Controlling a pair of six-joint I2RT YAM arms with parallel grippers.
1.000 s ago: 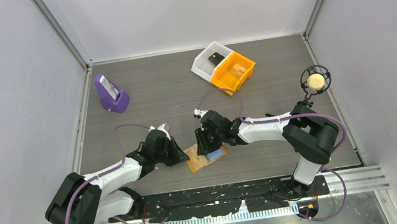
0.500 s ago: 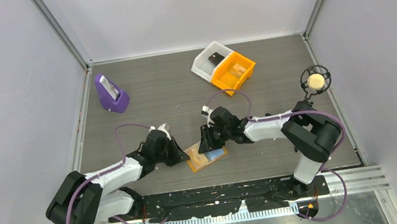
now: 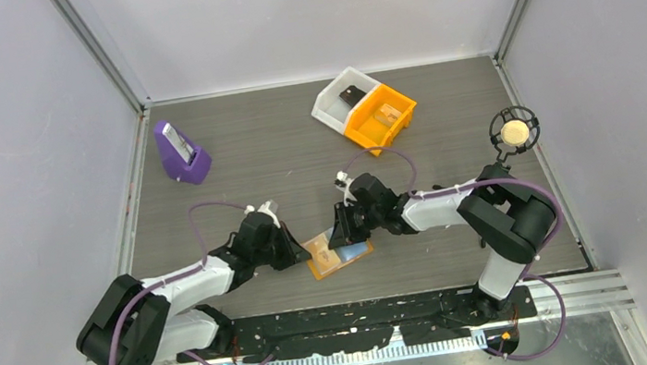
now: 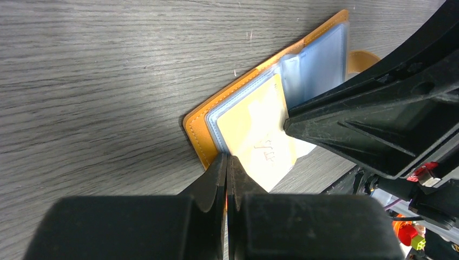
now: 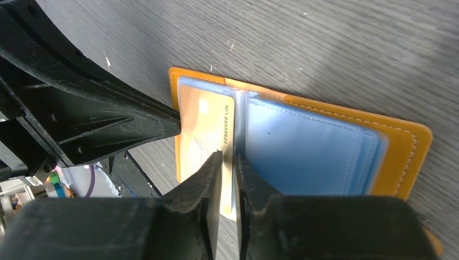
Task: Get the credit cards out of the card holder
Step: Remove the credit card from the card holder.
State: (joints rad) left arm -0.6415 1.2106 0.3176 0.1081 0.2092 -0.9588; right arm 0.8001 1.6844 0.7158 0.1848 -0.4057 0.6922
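Taking the top view as a clock face centred on the card holder (image 3: pixel 334 263), with the arm bases at 6 o'clock: the holder lies open like a book on the worktop (image 3: pixel 260 153), close to its near edge and slightly skewed to it. A thin strip of bare surface separates it from the black base plate.

The left claw (image 4: pixel 226 158) comes in from 9 o'clock. Its fingers are pressed together, and their tips sit on the holder's left edge, where the orange cover meets the blue sleeve.

The right claw (image 5: pixel 227 157) comes in from 1 o'clock, with its fingers slightly spread around a slim gap. It stands over the long edge of a cream card (image 5: pixel 203 130) that lies in the left-hand sleeve beside the spine. I cannot tell whether the fingers touch the card. The two claws stand close together over that left page, and the blue right-hand page and its orange border are uncovered.

Beyond the claws, the middle of the worktop is open. A purple stand (image 3: pixel 181 153) sits at 10 o'clock near the left wall. A white bin (image 3: pixel 326 108) and an orange bin (image 3: pixel 360 127) touch each other at 1 o'clock, near the far edge. A round yellow disc (image 3: pixel 514 131) in a black ring stands at 2 o'clock by the right wall.
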